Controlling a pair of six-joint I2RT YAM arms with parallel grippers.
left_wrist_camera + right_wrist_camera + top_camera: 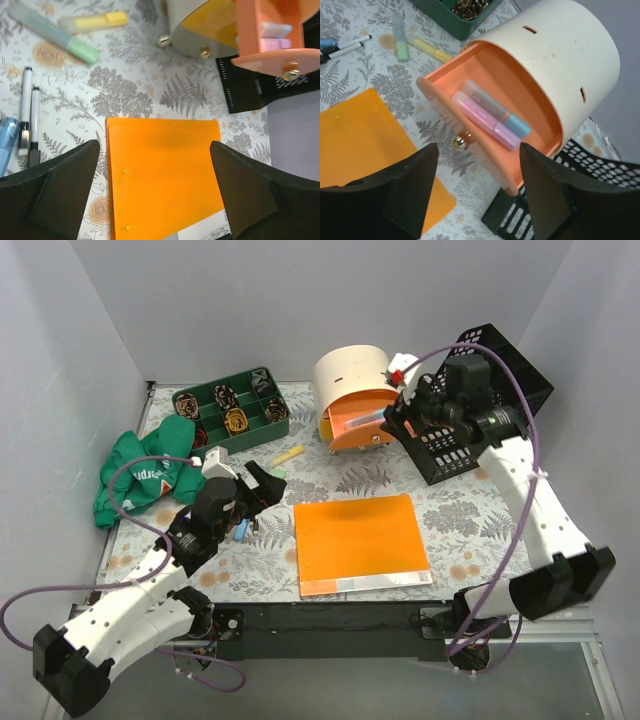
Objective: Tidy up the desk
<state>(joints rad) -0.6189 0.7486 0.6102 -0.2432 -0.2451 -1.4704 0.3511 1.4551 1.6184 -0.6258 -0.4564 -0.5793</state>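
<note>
The desk (460, 540) has a fern-and-flower print. An orange folder (360, 540) lies flat at its front middle. A cream round organizer (350, 375) stands at the back, and its orange drawer (485, 100) is pulled open with a pink highlighter (480, 117) and a blue-capped one (495, 107) inside. A green highlighter (55, 32) and a yellow one (92, 21) lie loose on the desk. My left gripper (262, 483) is open and empty, raised above the desk left of the folder. My right gripper (400, 422) is open and empty just above the drawer front.
Two white markers (25, 107) and a blue pen (6, 142) lie left of the folder. A green divided tray (250, 440) stands at the back left. A green cloth (145, 470) is bunched at the left edge. A black mesh basket (520, 370) stands at the back right.
</note>
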